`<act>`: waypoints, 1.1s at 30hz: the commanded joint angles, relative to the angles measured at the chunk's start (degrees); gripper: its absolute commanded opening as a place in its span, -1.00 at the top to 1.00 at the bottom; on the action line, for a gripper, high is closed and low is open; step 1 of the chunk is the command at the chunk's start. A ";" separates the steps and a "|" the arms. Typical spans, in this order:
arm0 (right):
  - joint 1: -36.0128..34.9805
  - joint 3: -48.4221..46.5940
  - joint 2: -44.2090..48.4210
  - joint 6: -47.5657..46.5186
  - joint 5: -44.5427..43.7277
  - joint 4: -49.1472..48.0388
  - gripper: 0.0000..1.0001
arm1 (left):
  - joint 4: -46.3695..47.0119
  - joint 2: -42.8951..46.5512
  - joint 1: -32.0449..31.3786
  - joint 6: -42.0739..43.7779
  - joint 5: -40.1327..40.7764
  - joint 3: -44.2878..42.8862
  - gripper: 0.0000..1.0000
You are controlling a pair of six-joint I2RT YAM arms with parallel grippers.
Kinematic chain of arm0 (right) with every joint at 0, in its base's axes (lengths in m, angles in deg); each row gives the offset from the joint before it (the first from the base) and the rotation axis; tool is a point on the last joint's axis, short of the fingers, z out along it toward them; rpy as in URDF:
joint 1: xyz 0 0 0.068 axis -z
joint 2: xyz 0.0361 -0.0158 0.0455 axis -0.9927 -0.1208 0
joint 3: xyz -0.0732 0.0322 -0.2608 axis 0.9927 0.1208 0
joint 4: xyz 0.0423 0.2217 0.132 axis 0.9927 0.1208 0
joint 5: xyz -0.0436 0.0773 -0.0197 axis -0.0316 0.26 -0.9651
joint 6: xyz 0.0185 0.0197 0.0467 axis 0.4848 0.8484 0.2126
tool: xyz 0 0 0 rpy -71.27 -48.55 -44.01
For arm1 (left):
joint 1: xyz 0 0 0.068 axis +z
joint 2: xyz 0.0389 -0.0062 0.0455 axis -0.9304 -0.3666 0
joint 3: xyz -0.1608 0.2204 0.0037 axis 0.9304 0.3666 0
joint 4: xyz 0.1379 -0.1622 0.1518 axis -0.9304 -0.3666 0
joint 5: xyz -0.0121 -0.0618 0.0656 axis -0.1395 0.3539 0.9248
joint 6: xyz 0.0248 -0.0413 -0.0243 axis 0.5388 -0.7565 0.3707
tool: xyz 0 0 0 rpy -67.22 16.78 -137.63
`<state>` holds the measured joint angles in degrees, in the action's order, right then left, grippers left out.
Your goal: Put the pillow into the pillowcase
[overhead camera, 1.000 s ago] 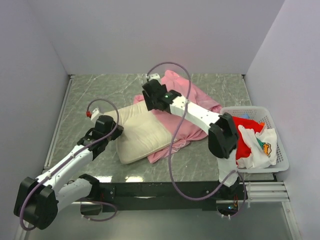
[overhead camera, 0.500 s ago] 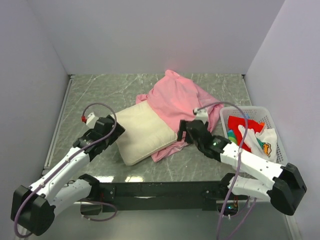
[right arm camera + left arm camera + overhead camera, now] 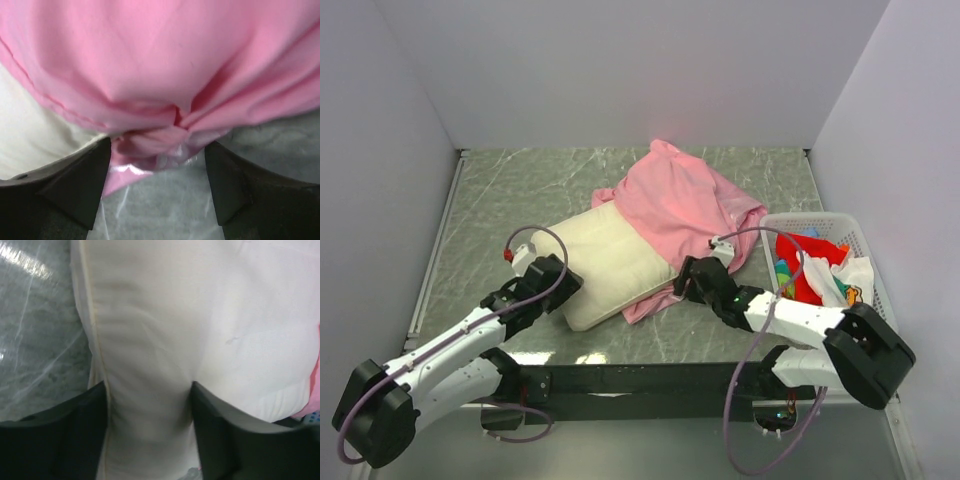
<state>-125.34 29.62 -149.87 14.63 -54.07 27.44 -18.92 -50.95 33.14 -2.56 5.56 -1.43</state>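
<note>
The cream pillow [image 3: 605, 262] lies slanted mid-table, its far right end under the pink pillowcase [image 3: 685, 205]. The brown patch is not visible. My left gripper [image 3: 568, 288] is at the pillow's near left corner. In the left wrist view the pillow [image 3: 165, 325] fills the frame, and its seamed edge sits between the open jaws of the left gripper [image 3: 147, 385]. My right gripper [image 3: 682, 282] is low at the pillowcase's near edge. In the right wrist view it [image 3: 157, 145] is open, with a bunched fold of pillowcase [image 3: 160, 65] lying between the fingertips on the table.
A white basket [image 3: 868, 335] stands at the right edge, holding a red cloth [image 3: 802, 262] and a white printed cloth [image 3: 842, 282]. Grey walls close in the marble table [image 3: 510, 190] on three sides. The right arm's cable loops over the near table edge.
My right arm swung from above the pillowcase's far side down to its near edge. The pillowcase now lies spread over the pillow's end. My left gripper slid nearer along the pillow's edge.
</note>
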 commanded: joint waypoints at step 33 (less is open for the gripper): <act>-3.08 -97.17 -38.17 -26.65 9.55 38.74 1.00 | -16.05 -6.61 8.08 18.91 -11.60 -42.29 -0.69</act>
<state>-130.39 -65.85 -176.16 -12.56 -52.06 67.13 -37.24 -53.53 34.91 10.36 4.12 -40.79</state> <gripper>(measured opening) 0.010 0.772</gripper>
